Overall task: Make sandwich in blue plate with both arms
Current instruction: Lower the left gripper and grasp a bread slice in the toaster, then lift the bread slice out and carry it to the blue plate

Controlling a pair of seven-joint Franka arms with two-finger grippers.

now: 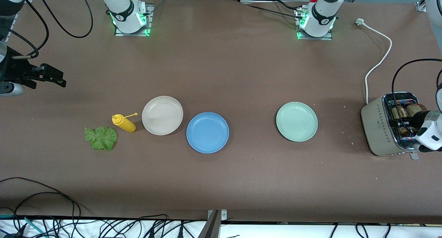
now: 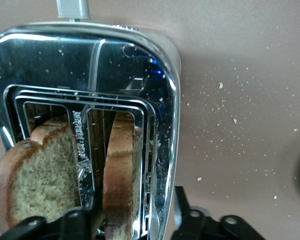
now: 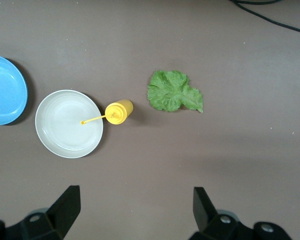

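The blue plate (image 1: pixel 207 132) (image 3: pixel 5 90) lies empty near the table's middle. Two brown bread slices stand in the toaster (image 1: pixel 376 127) (image 2: pixel 115 60) at the left arm's end of the table. My left gripper (image 1: pixel 402 122) (image 2: pixel 134 217) is down over the toaster, open. Its fingers stand on either side of one slice (image 2: pixel 121 175), and a gap shows at one finger. The other slice (image 2: pixel 35 175) stands beside it. The lettuce leaf (image 1: pixel 101 138) (image 3: pixel 172 91) lies flat toward the right arm's end. My right gripper (image 1: pixel 51 75) (image 3: pixel 137 200) hangs open and empty over bare table, waiting.
A beige-white plate (image 1: pixel 162 115) (image 3: pixel 69 123) and a yellow squeeze bottle (image 1: pixel 124 124) (image 3: pixel 119 111) lie between the lettuce and the blue plate. A mint-green plate (image 1: pixel 296 121) sits toward the toaster. The toaster's white cord (image 1: pixel 380 62) runs toward the robots' bases. Crumbs lie around the toaster.
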